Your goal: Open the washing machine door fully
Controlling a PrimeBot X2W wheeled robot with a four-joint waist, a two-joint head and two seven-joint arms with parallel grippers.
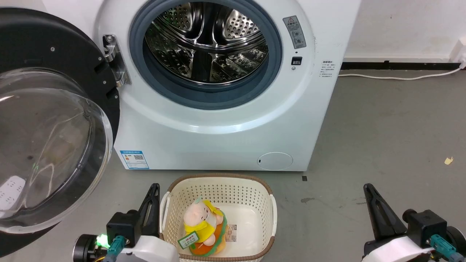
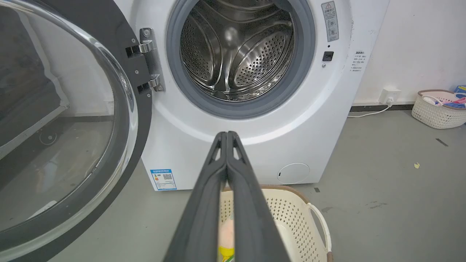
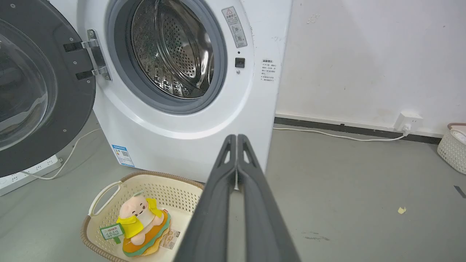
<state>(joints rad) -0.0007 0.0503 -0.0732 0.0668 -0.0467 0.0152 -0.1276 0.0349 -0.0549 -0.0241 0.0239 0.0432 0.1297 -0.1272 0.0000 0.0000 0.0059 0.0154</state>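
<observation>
at one washer (image 1: 218, 138): one washing machine door (image 1: 51, 127) hung open; one basket (image 1: 218, 178) held one toy (image 1: 204, 225); left tool (image 1: 156, 187), right tool (image 1: 367, 187) were pressed together.

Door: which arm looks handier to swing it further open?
Probably the left. The door hangs on the left side, nearer the left gripper; the right gripper sits beyond the basket.

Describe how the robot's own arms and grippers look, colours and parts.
The left gripper and right gripper match: two long, dark, tapering fingers with triangular cut-outs near the tips, on a black boxy block. Behind each sits a glossy white shell with a teal cable plug. A green light glows beside the left one's plug.
</observation>
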